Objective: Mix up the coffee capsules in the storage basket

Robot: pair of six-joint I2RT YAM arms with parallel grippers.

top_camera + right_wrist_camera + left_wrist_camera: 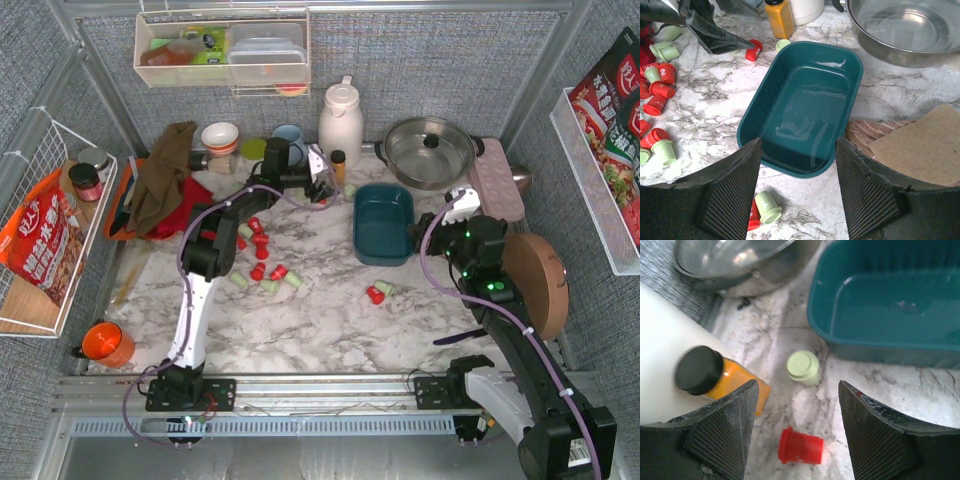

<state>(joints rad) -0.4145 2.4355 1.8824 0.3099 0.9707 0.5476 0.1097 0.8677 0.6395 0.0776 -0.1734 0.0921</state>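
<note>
Left pincer (798, 400) is being held released over a red capsule (801, 446) by the empty storage basket (880, 347). Gathering is seemingly being started; lowering and clenching are being needed next.

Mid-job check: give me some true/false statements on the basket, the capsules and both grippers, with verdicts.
1. The storage basket is empty. True.
2. The left gripper is gripping something. False: its jaws are open; a red capsule lies ungripped on the table.
3. A green capsule sits outside the basket, near its wall. True.
4. The right gripper is clamped shut. False: it is open and holds nothing.
5. Most capsules lie left of the basket in the top view. True.
</note>
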